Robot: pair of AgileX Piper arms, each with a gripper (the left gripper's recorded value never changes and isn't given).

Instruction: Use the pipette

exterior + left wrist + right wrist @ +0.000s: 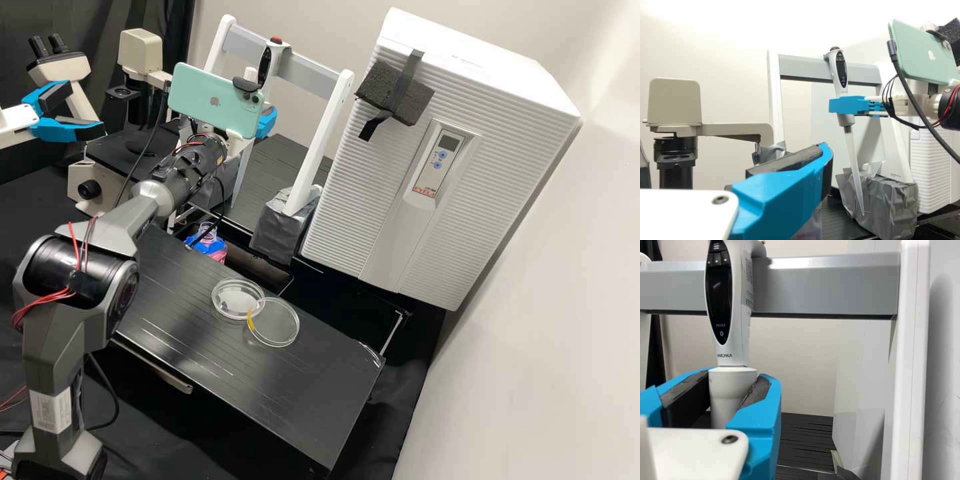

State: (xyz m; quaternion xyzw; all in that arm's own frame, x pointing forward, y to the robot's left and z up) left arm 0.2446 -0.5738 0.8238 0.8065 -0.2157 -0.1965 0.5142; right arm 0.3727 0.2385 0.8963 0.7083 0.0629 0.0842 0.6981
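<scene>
**Q:** What frames the hazard, largest item first?

**A:** The white ribbed cabinet point(440, 153) stands on the black surface point(153, 427), just beside the white-and-grey stand point(293, 73). The right arm, carrying a mint phone point(213, 100) and loose cables, is close against that stand. In my judgement, an outward swing could knock the phone or a cable on an upright.

**Q:** And the pipette?

**A:** The pipette point(840, 70) is upright at the stand's crossbar, with the right tool point(854, 106) pinching its narrow neck below the handle. The neck looks smooth and tapered, so it may slide or tilt in the jaws. Whether its hook rests on the bar cannot be told; if it does, a sideways pull would snag.

**Q:** The left tool?

**A:** The left tool point(83, 110), spread and empty, hangs near the microscope point(87, 190), well apart from the pipette.

**Q:** Smaller things?

**A:** The long tip point(854, 175) ends near the stand's taped foot point(885, 200) and could strike it. On the black platform point(267, 387), two clear dishes point(237, 298) touch or overlap and would be easily nudged
</scene>
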